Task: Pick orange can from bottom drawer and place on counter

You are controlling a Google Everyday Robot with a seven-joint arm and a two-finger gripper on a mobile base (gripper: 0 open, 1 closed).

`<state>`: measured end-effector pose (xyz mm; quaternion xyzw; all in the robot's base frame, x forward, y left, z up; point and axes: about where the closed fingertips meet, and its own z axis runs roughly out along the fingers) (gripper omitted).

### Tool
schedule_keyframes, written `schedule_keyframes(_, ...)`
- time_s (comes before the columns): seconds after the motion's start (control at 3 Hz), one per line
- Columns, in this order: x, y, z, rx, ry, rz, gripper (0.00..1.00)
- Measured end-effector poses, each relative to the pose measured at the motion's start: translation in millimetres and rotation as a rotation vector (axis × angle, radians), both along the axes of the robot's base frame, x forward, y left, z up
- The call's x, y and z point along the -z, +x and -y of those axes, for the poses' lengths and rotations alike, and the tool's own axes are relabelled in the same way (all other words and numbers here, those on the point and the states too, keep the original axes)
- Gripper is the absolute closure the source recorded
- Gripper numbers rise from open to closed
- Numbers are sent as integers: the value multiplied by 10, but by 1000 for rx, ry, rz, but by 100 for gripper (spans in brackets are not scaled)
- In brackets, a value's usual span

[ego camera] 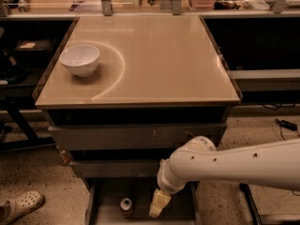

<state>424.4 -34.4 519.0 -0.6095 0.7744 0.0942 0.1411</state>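
Note:
The orange can [125, 206] stands upright on the floor of the open bottom drawer [105, 196], near its left side; its silver top shows. My gripper [157, 205] hangs down from the white arm into the drawer, just to the right of the can and apart from it. The beige counter [159, 55] lies above, with a faint arc mark on its left half.
A white bowl [80, 59] sits on the counter's left side. Two taller grey drawer fronts [136, 136] are shut above the bottom drawer. A white shoe [21, 206] is on the floor at lower left. Dark shelves flank the cabinet.

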Motion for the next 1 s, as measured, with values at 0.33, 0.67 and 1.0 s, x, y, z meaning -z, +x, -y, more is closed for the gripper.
schedule_keyframes(0.33,631,-85,-222,9,125,-41,0)
schedule_keyframes(0.67,1167,-148,-378,28,219,-75,0)
schedule_keyframes(1.0,1391,-297,-430,33,237,-123,0)
